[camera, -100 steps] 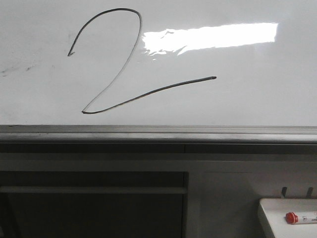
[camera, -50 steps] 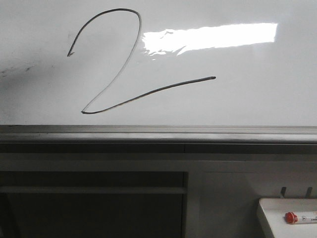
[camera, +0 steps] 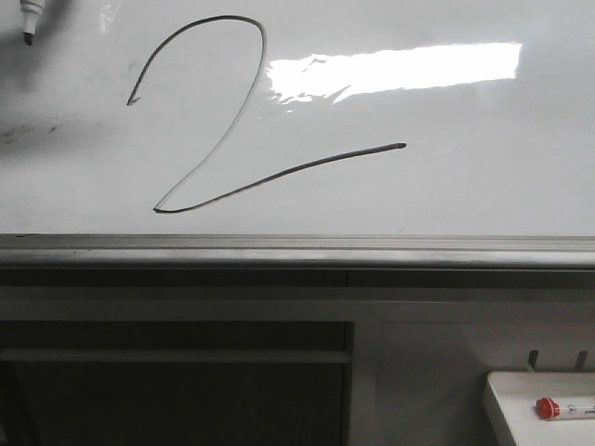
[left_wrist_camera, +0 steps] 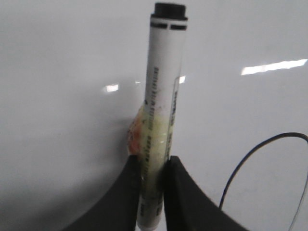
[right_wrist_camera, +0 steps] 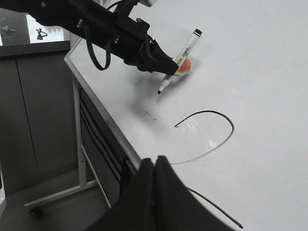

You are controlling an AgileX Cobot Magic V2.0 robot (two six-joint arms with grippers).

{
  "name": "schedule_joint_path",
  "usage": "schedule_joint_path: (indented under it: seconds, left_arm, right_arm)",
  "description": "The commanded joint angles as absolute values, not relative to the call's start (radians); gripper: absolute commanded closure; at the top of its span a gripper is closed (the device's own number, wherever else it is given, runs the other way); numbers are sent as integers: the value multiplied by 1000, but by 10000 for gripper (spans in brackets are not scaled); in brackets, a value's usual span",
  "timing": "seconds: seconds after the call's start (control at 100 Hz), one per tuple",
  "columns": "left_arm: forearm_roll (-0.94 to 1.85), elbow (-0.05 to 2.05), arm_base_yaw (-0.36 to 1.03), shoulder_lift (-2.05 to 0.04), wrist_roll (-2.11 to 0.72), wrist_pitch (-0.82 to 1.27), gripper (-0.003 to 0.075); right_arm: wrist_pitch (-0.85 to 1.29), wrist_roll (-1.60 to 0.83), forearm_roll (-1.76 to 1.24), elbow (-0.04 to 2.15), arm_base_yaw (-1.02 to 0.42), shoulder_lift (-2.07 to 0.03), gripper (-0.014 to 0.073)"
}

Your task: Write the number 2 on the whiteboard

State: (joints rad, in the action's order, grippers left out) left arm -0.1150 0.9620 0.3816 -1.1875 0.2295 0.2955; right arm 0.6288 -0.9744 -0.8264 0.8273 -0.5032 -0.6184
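Marker (camera: 31, 20) tip has entered — beside the number 2 (camera: 232, 121).

left arm (right_wrist_camera: 96, 24): black, looped cable | pincer (left_wrist_camera: 153, 192) fingers (left_wrist_camera: 120, 197): matte black, curved, possibly rubbery

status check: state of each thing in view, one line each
number 2: fully drawn on the board
whiteboard: faint grey smudges at far left
black marker: uncapped, held, tip off the board
left gripper: shut on the marker
right gripper: shut, holding nothing
red-capped marker: capped, lying in the tray
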Motion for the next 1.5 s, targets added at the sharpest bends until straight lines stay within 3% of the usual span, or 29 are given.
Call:
schedule_joint_path:
  seconds: [0.0,0.53,0.65,0.77,0.89,1.14,1.49]
  left_arm:
    - [-97,987,375,-1198,242,186,741]
    - [-86,987,375,-1299,242,203,728]
    - [-86,987,375,-1299,242,208,580]
    - [-86,987,375,-1297,242,240,353]
    - [-86,987,375,-1295,242,270,234]
    - [-94,989,375,-1256,242,311,222]
    - [-159,989,375,-950,242,365,223]
  right_arm:
    - [567,-968,-852,846,-495,-619,667]
    - [558,-947,-854,844,-495,-619,667]
    - [558,-945,-854,844,-495,-619,667]
    - [560,-930,-856,844,-495,-619,667]
    - [560,-922,-858,844,-495,-619,667]
    - [560,-922,-882,844,-495,-619,667]
    - [551,-922,-882,830,-495,-619,667]
